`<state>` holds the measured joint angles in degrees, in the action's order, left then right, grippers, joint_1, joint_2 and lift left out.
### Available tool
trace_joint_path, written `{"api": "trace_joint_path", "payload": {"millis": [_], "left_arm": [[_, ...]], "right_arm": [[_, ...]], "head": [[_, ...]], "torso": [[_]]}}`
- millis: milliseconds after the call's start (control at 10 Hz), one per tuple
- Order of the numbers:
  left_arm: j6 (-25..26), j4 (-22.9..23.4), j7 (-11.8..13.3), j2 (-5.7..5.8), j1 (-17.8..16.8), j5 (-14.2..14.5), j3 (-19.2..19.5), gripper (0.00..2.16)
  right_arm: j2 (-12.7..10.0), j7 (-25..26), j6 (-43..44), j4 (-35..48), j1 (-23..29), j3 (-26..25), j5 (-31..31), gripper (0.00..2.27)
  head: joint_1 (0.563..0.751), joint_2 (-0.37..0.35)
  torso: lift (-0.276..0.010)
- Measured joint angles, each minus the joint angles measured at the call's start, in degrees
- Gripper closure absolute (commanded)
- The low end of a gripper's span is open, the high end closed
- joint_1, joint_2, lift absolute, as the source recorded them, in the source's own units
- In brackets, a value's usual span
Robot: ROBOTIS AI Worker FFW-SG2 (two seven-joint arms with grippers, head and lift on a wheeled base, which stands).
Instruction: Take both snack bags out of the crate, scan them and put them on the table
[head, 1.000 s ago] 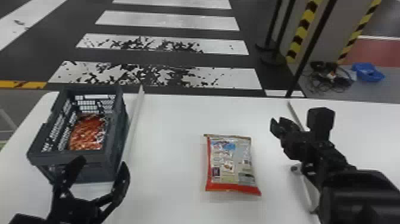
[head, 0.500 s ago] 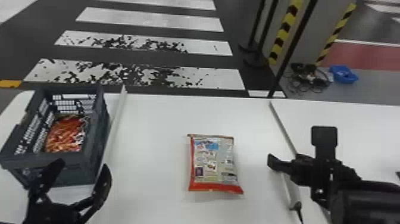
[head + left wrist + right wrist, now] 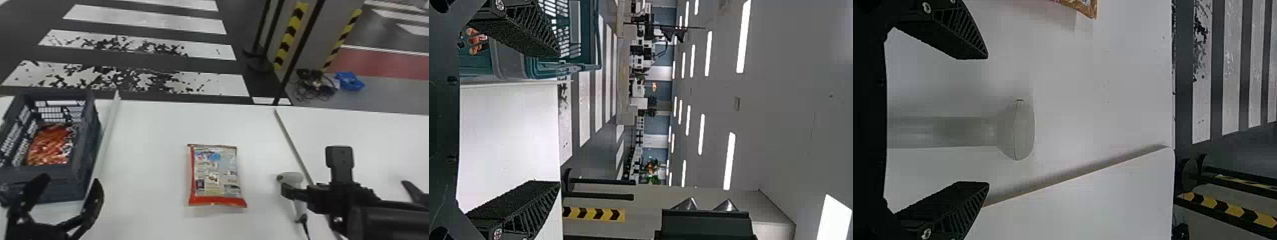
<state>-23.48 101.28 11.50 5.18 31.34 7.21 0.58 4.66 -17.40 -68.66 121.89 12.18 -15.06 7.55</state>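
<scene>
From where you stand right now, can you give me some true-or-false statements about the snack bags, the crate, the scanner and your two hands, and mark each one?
1. A reddish snack bag lies inside the crate. True.
2. The snack bag with the red lower edge is in the crate too. False: it lies on the table.
3. The left gripper has its fingers apart. True.
4. The right gripper is shut tight on the snack bag with the red lower edge. False: its fingers stand open, nearer the handheld scanner.
5. The crate is on the robot's left side of the table. True.
</scene>
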Motion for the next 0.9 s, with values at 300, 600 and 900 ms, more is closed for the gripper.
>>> {"api": "trace_joint_path", "payload": {"millis": [300,600,900], "left_arm": [[-0.99,-1.07,0.01,0.0,-0.4,0.07,-0.09,0.08],[-1.56,-1.6,0.09,0.08,-0.58,0.18,-0.03,0.08],[-1.69,-1.69,0.1,0.09,-0.58,0.34,0.2,0.08]], "right_arm": [[0.08,-0.07,-0.21,-2.76,-0.63,0.56,0.17,0.13],[0.32,-0.08,-0.04,-8.39,-3.7,1.71,0.05,0.24],[1.23,-0.09,-0.21,-11.86,-5.82,2.34,1.26,0.59]], "head": [[0.695,-0.201],[0.695,-0.187],[0.695,-0.19]], "torso": [[-0.095],[-0.095],[-0.095]]}}
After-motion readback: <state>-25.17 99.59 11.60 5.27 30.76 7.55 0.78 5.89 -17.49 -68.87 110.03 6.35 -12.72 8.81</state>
